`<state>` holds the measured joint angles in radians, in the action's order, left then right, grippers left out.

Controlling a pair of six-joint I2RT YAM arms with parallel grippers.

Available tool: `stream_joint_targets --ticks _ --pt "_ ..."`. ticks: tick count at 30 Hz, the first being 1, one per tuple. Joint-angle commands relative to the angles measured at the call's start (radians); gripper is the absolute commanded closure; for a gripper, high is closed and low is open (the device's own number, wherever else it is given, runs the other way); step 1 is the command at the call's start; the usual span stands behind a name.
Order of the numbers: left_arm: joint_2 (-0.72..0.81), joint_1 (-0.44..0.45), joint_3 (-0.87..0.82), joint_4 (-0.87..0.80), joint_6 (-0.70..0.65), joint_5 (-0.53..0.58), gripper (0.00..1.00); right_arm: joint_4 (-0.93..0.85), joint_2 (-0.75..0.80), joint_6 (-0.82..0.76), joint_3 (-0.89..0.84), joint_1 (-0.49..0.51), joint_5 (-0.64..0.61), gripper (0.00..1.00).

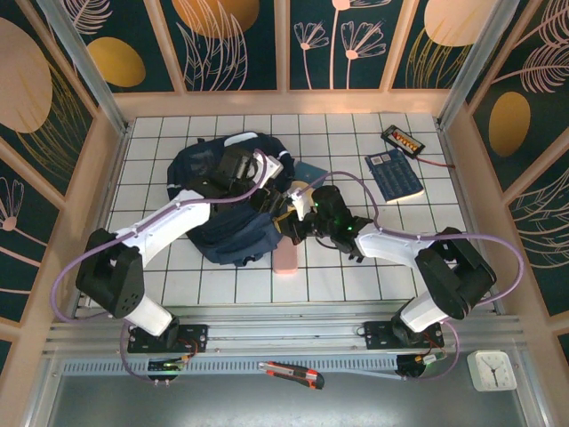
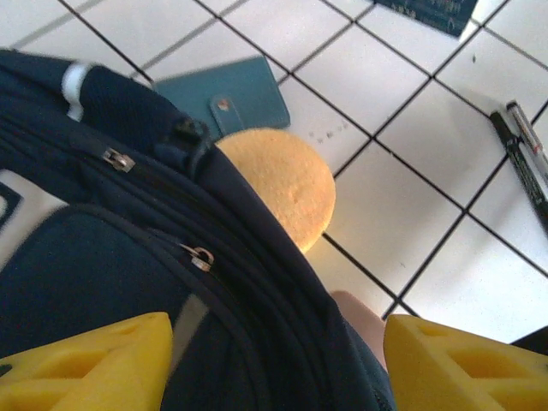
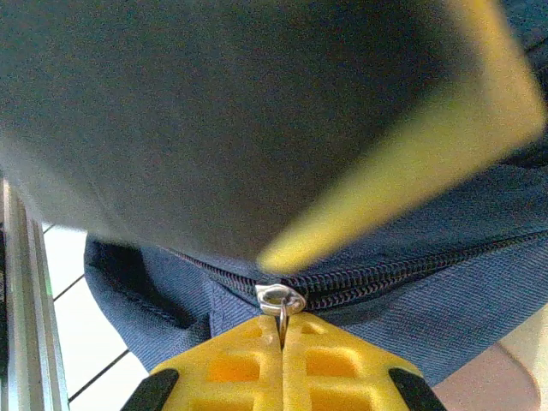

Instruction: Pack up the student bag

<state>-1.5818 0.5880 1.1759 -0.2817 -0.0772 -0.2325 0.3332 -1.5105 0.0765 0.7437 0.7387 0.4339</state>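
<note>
Right wrist: R gripper (image 3: 282, 351) clamps 1 bag (image 3: 428, 312) zip pull (image 3: 281, 300); L gripper (image 2: 274, 368) spread, empty.

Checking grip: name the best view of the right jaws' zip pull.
Right wrist: zip pull close up, pinched between shut jaws. From the top the right arm covers it; left wrist shows other zips on the bag.

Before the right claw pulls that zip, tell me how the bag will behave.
Probably floppy: the bag is soft fabric, creased and slumped, so it may drag along rather than stay put. The cloth wrinkles around the zip pull pinched in the right claw, so it will likely bunch. It looks bulky, perhaps awkward to lift.
</note>
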Motion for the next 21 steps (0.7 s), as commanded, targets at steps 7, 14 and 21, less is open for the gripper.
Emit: stream_joint_targets --ticks 7,14,21 --pt "-0.044 0.028 0.049 -0.046 0.058 -0.092 0.34 0.053 0.0 -0.027 0.055 0.009 -0.001 1.0" --pt "-0.157 0.028 0.138 -0.132 0.061 -0.077 0.55 0.028 0.001 -0.044 0.078 0.019 -0.007 1.0" --pt "-0.228 0.028 0.252 -0.212 0.063 -0.023 1.0 -0.007 0.005 -0.056 0.092 0.02 -0.028 1.0"
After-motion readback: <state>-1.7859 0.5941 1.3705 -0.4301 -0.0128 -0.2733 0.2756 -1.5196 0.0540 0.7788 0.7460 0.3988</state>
